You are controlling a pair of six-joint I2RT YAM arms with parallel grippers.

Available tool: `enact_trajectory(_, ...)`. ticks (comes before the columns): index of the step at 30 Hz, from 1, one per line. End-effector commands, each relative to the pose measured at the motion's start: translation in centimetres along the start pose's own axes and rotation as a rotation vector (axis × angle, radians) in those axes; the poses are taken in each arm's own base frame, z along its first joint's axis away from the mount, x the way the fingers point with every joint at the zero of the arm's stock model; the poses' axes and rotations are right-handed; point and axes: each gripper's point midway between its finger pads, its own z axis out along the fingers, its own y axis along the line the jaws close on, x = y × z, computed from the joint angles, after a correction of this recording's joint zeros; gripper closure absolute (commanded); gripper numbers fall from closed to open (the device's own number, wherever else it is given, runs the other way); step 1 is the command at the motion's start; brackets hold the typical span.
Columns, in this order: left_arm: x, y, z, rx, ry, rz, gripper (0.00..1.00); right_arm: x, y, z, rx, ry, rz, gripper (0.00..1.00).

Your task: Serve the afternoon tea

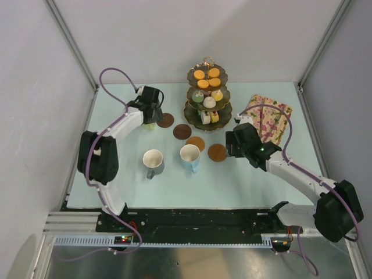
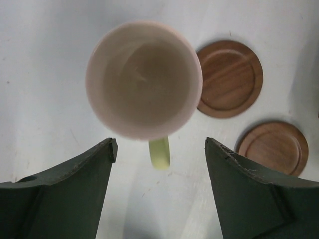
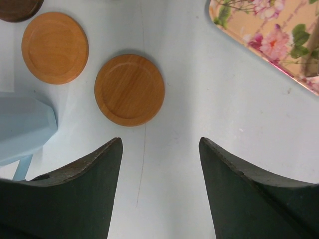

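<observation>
- Left gripper (image 2: 159, 143) gaped empty over the mug (image 2: 143, 79), left of the stand (image 1: 208, 93)
- Right gripper (image 3: 159, 142), open and empty, hovered by a coaster (image 3: 129, 89) before the stand, likely laid for a mug

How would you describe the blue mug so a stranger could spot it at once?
Start at the tiered cake stand at the back of the table. In front of it, two mugs stand side by side. The blue mug is the right-hand one; the left is a grey mug.
</observation>
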Motion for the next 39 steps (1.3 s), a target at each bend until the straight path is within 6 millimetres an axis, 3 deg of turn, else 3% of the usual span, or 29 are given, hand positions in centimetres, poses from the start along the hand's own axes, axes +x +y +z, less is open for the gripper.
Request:
enact_trajectory(1,-2.8,-0.3,2.0,-0.018,-0.042,-0.083,0.24,-1.4,-1.4,-1.5,0.055,-0.062,0.018,0.31)
enact_trajectory(10,-1.4,-0.3,4.4,-0.036,0.004,-0.048,0.44,-0.6,-3.5,-2.3,0.099,-0.067,0.054,0.31)
enact_trajectory(17,0.1,0.0,4.6,-0.018,0.034,-0.006,0.79,-0.8,-3.6,-2.0,0.1,-0.073,0.065,0.31)
enact_trajectory(22,-0.8,0.4,3.2,-0.003,0.002,0.043,0.97,-0.8,-3.5,-1.7,0.095,-0.071,0.065,0.31)
enact_trajectory(30,-3.8,0.1,-1.4,0.056,-0.111,0.099,1.0,-1.0,-3.6,-1.7,0.095,-0.076,0.062,0.31)
enact_trajectory(34,-4.6,-1.6,-3.1,0.121,-0.153,0.128,1.0,-1.0,-3.7,-1.7,0.099,-0.078,0.063,0.31)
enact_trajectory(39,-4.9,-4.2,-3.5,0.212,-0.161,0.164,1.0,-1.1,-4.0,-2.0,0.11,-0.083,0.065,0.31)
